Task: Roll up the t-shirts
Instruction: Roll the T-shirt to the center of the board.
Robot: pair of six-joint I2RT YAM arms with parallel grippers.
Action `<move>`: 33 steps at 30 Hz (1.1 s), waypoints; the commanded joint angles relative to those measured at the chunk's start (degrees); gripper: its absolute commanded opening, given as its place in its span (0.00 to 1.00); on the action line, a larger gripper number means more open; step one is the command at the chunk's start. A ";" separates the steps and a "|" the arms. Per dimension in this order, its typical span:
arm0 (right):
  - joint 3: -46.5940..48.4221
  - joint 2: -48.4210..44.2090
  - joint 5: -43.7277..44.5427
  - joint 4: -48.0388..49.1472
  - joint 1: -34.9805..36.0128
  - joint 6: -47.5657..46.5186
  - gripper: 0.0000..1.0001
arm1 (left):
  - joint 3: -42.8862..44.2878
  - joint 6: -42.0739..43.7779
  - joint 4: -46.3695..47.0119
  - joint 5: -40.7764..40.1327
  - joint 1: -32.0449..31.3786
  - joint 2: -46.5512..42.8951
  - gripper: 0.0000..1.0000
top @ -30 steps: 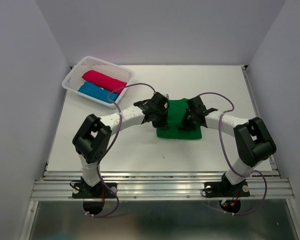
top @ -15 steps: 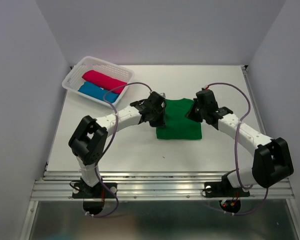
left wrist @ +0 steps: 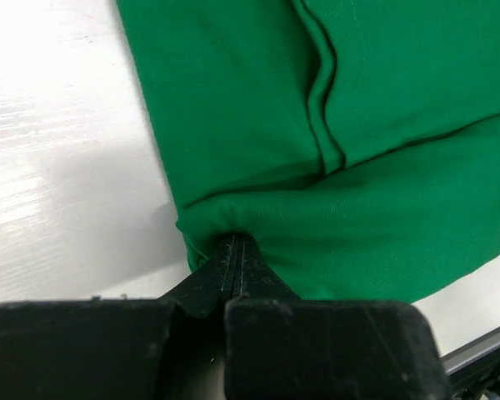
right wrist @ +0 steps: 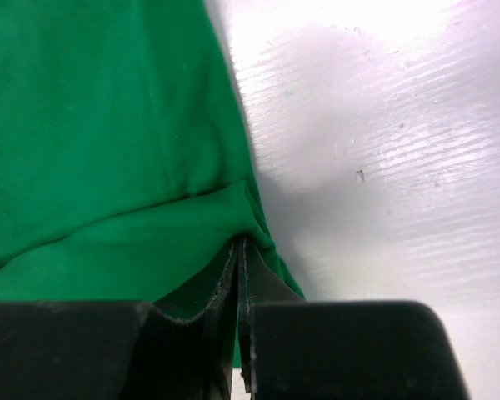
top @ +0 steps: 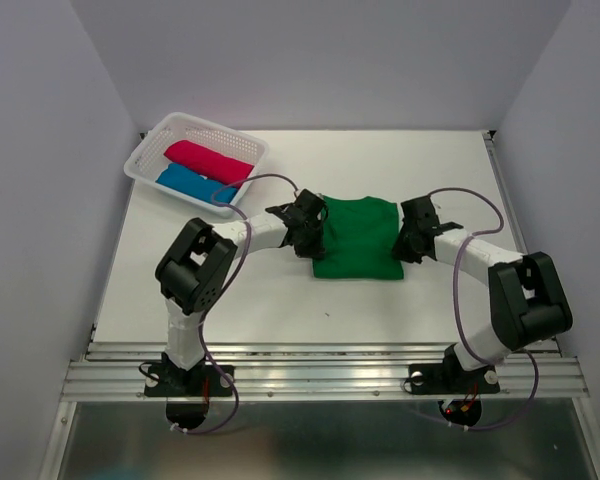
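Observation:
The green t-shirt (top: pixel 358 238) lies folded flat in the middle of the table. My left gripper (top: pixel 318 230) is at its left edge, shut on a pinch of the green cloth (left wrist: pixel 358 125), which bunches at the fingertips (left wrist: pixel 235 242). My right gripper (top: pixel 400 240) is at the shirt's right edge, its jaws nearly together with the green hem (right wrist: pixel 92 125) gathered at their tips (right wrist: pixel 240 243). The crimson-pink t-shirt (top: pixel 208 160) and the blue t-shirt (top: pixel 192 184) lie rolled side by side in the basket.
The white lattice basket (top: pixel 210 124) stands at the far left corner of the table. Grey walls close in the left, right and back. A metal rail (top: pixel 320 375) runs along the near edge by the arm bases.
The right gripper has moved from over the green t-shirt out to its right edge. More of the green cloth now shows flat between the grippers.

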 commanded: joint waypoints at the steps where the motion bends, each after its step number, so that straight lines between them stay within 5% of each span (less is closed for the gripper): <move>1: -0.79 1.00 0.11 2.28 -0.19 -1.59 0.07 | -0.42 1.36 -0.25 -0.91 -0.20 -0.09 0.00; 10: 3.59 -12.18 1.85 -6.84 -0.19 -1.67 0.16 | 4.68 3.82 -7.98 -5.23 -0.20 -11.59 0.02; 17: 1.25 -21.58 1.78 -12.57 -0.72 -0.19 0.46 | -3.31 1.72 -6.41 -5.57 -1.25 -25.73 0.29; 24: -10.26 -26.77 -7.01 -11.61 -1.85 5.97 0.54 | -19.57 -7.05 2.79 -4.08 -2.31 -31.64 0.62; 33: -16.08 -25.74 -13.43 -5.81 -6.77 7.73 0.59 | -30.13 -15.95 16.53 -1.01 -2.84 -29.45 0.61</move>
